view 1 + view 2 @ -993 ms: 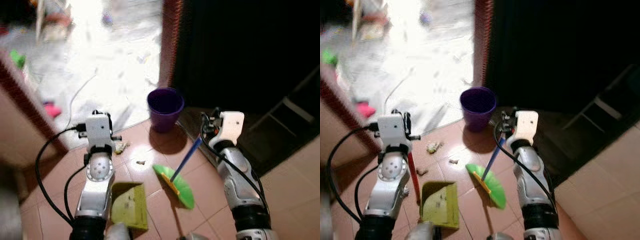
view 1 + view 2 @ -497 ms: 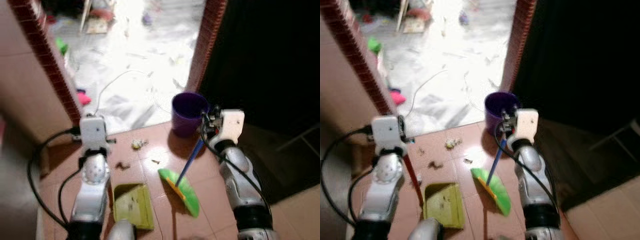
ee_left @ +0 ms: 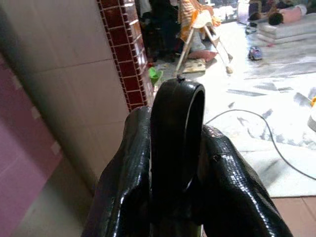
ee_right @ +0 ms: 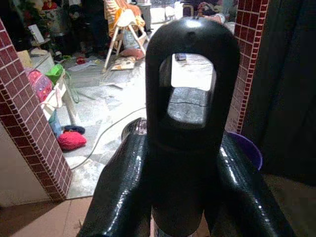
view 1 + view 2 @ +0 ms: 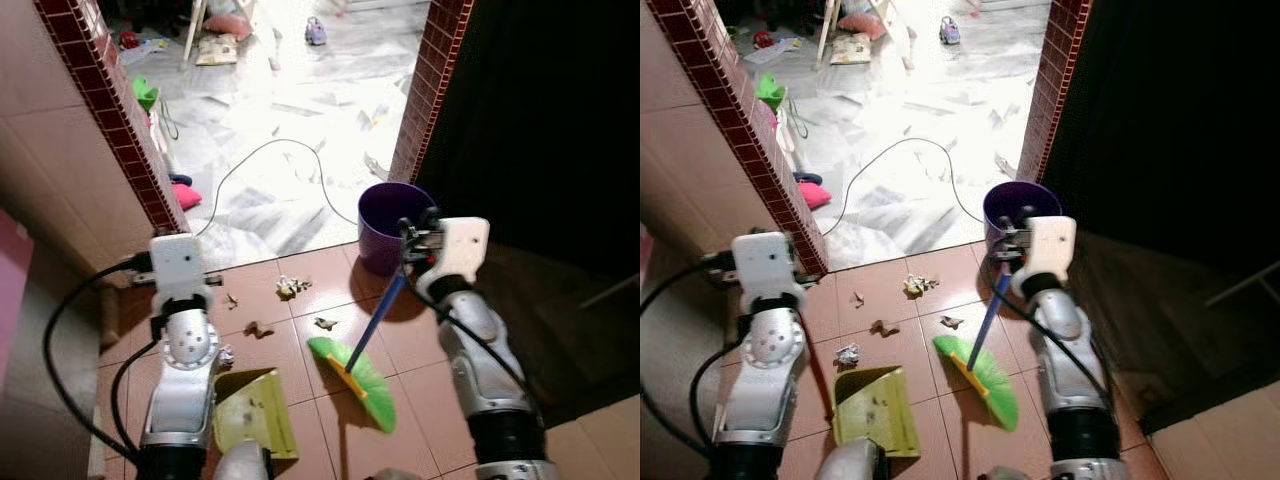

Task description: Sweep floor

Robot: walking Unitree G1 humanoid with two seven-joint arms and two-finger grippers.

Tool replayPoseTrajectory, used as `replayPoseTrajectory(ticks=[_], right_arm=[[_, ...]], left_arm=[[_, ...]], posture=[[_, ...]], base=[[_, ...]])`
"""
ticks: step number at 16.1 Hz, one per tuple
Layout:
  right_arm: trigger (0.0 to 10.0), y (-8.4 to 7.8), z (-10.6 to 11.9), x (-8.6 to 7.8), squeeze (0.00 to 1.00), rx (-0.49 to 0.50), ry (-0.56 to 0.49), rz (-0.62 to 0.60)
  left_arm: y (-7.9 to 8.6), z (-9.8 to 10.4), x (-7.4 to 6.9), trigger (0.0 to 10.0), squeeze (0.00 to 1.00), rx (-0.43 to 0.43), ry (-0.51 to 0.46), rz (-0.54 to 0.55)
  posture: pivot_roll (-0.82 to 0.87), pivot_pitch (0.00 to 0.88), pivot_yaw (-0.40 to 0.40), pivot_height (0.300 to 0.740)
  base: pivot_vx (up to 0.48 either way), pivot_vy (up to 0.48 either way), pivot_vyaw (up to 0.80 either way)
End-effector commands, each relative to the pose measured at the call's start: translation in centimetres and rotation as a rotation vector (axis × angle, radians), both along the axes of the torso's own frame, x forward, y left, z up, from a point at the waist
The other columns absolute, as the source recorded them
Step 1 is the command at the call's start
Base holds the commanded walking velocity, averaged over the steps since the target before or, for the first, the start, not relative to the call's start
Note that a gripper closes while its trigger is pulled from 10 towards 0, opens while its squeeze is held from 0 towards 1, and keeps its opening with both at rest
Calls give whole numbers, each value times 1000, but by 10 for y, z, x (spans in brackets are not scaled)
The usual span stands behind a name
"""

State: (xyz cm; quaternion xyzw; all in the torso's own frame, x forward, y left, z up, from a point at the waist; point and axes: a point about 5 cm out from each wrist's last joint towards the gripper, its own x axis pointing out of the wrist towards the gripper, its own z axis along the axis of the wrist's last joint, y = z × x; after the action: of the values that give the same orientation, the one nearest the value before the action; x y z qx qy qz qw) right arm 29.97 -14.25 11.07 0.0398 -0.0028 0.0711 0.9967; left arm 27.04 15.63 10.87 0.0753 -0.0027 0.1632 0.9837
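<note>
My right gripper is shut on the black loop end of a broom's blue handle. The broom's green bristles rest on the red floor tiles. My left gripper is shut on the black loop top of a dustpan's red stick. The yellow-green dustpan sits on the tiles by my left arm and holds a few crumbs. Several scraps of crumpled paper lie on the tiles between the dustpan, the broom and the doorway.
A purple bucket stands at the doorway's right side, close to my right wrist. Red brick door posts flank the opening. Beyond it lie a white marble floor with a thin cable, toys and a pink slipper. Darkness lies to the right.
The whole picture has shifted, so the camera moved; more of the doorway and the room beyond shows. Both grippers keep their hold on the broom and dustpan.
</note>
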Motion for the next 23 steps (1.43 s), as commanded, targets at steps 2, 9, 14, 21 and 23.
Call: replayPoseTrajectory(ticks=[2, 9, 14, 21, 23], right_arm=[[10000, 3, 11, -1, 0, -8, -47, 13], [10000, 10, 71, 12, 0, -7, -241, 0], [10000, 4, 91, 17, 0, -125, -339, -31], [10000, 1, 65, 11, 0, -178, -263, -38], [10000, 3, 62, 9, 0, -179, -254, -23]], left_arm=[[-1, 13, 2, 10000, 0, -4, -43, -12], [5, 29, 5, 10000, 0, 31, -105, 57], [4, 29, 7, 10000, 0, 8, -107, 32], [-5, 36, 14, 10000, 0, -16, -141, -21], [-7, 36, 15, 10000, 0, -19, -142, -26]], posture=[[-47, 2, 18, 740], [-53, 3, 18, 740], [-54, 0, 11, 740], [-64, 1, 18, 740], [-64, 3, 18, 740]], base=[[0, 0, 0], [0, 0, 0], [0, 0, 0], [122, 0, 0], [336, 0, 394]])
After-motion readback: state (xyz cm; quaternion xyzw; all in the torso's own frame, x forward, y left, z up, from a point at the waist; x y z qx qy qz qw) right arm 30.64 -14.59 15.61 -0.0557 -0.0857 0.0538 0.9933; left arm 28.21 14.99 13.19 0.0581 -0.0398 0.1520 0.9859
